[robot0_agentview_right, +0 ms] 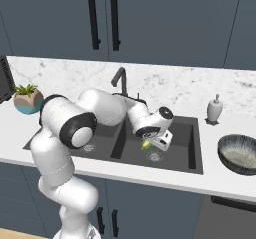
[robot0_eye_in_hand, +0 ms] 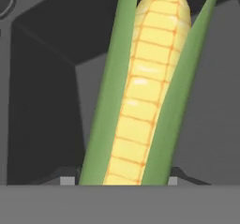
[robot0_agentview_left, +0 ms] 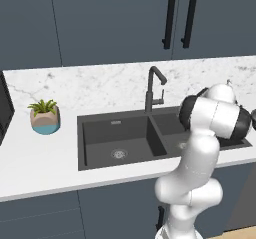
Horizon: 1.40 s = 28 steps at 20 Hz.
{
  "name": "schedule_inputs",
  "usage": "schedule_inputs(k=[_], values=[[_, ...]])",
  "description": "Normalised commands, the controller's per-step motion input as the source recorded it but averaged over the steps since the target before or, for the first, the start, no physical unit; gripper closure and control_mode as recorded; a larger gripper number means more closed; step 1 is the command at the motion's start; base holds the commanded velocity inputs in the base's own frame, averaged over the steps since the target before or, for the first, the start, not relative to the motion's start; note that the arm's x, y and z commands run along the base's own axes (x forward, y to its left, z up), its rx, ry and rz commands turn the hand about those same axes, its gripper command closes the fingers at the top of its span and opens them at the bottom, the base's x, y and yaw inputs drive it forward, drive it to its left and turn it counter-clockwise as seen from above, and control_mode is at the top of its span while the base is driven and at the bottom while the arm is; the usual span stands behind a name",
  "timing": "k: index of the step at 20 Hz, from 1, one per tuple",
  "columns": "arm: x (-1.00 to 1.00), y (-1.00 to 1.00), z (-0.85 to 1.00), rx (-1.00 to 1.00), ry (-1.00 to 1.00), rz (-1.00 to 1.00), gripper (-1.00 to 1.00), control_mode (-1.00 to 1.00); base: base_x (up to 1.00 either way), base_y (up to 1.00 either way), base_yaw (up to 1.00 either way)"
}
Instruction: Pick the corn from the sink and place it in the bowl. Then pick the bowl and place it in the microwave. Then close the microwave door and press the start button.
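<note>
One arm: rises from the base, folds forward and down into the sink point(robot0_agentview_right: 195, 155).
Gripper point(robot0_agentview_right: 148, 144): low in the right basin, jaws closed around the corn point(robot0_eye_in_hand: 145, 92).
Bowl point(robot0_agentview_right: 239, 154): on the counter, right of the sink.

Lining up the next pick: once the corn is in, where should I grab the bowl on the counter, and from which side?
Grip the bowl by its rim, coming down from above with one finger inside and one outside. It sits upright and open on the counter right of the sink, likely too wide to span. The sink-side rim looks nearest the gripper.
</note>
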Motion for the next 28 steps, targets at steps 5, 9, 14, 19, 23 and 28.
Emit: schedule_inputs(k=[5, 9, 14, 19, 23, 28], values=[[-0.93, -0.05, 1.0, 0.0, -0.01, -0.06, 1.0, -1.0, 0.0, 0.0, 0.0], [-0.95, -0.15, 0.95, 0.0, 0.03, -0.16, 1.0, -1.0, 0.0, 0.0, 0.0], [-0.58, -0.21, 0.71, -0.1, 0.13, -0.23, 1.0, -1.0, 0.0, 0.0, 0.0], [-0.35, -0.35, 0.51, -0.23, -0.01, -0.26, 1.0, -1.0, 0.0, 0.0, 0.0], [-0.28, -0.54, 0.2, -0.25, -0.08, -0.26, 1.0, -1.0, 0.0, 0.0, 0.0], [-0.07, -0.6, 0.21, -0.2, -0.01, -0.28, 1.0, -1.0, 0.0, 0.0, 0.0]])
